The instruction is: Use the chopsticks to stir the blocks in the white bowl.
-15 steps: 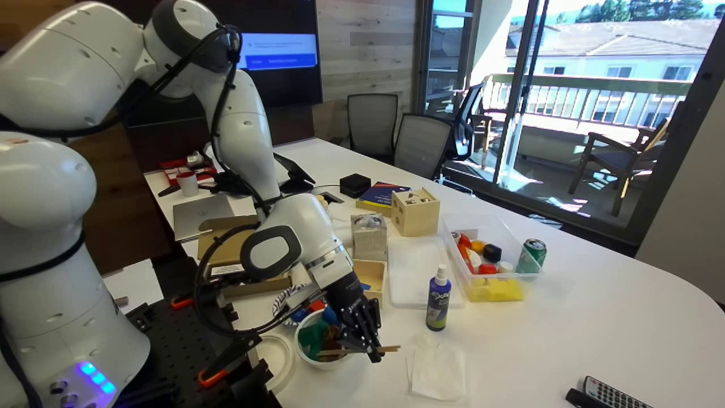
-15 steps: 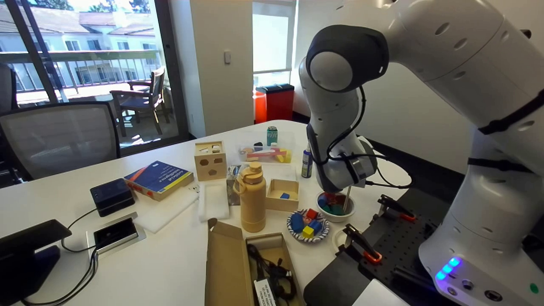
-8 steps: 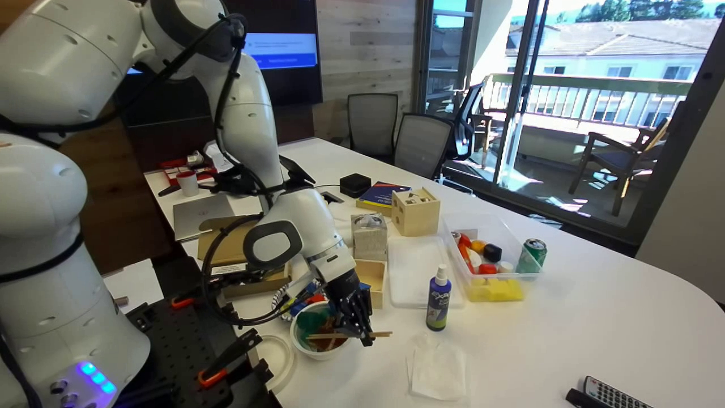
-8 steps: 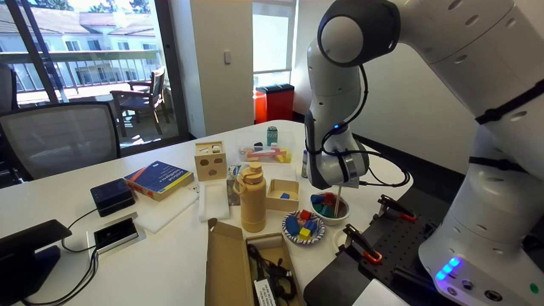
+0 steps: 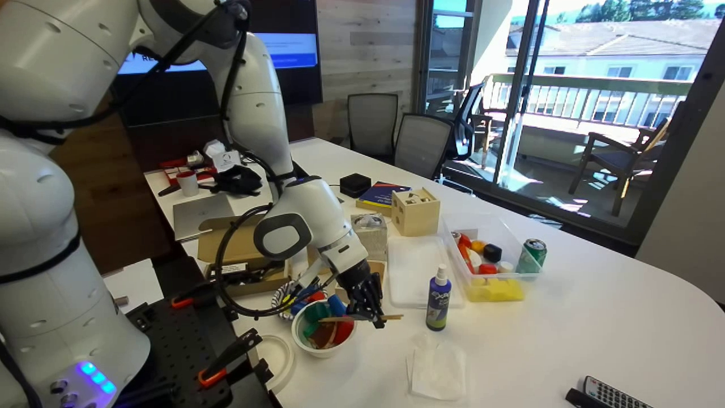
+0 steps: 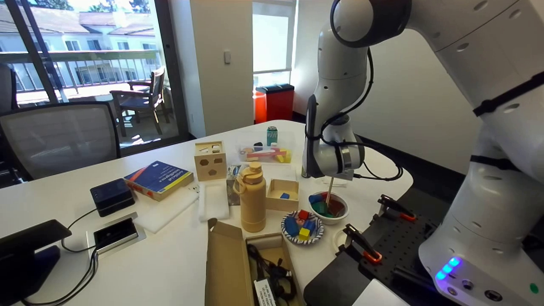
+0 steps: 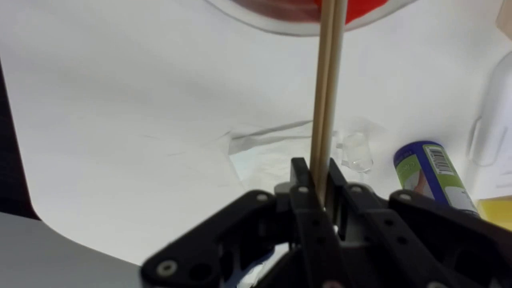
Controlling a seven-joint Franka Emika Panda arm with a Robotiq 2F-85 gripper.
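Observation:
My gripper (image 5: 378, 322) is shut on a pair of wooden chopsticks (image 7: 329, 80), held side by side between the fingertips in the wrist view. The white bowl (image 5: 318, 351) stands on the table beside the gripper. In both exterior views the chopsticks (image 6: 330, 190) slant into the bowl (image 6: 335, 221); whether the tips touch the blocks I cannot tell. The bowl holds a green block (image 5: 318, 310), a blue block (image 5: 337, 306), a red block (image 5: 344, 331) and a brown block (image 5: 323, 335). Only part of the bowl (image 7: 276, 30) shows in the wrist view. The fingers are hidden behind the arm in an exterior view.
A patterned dish (image 6: 286, 237) with several blocks is close beside the bowl. A white lid (image 5: 276, 357), a spray bottle (image 5: 438, 306), a clear packet (image 5: 439, 371), a wooden box (image 6: 282, 204) and a tan bottle (image 6: 253, 204) stand or lie around it.
My gripper has moved with the chopsticks toward the far side of the bowl. The bowl and the patterned dish have slid slightly, and more of the red block shows in the bowl.

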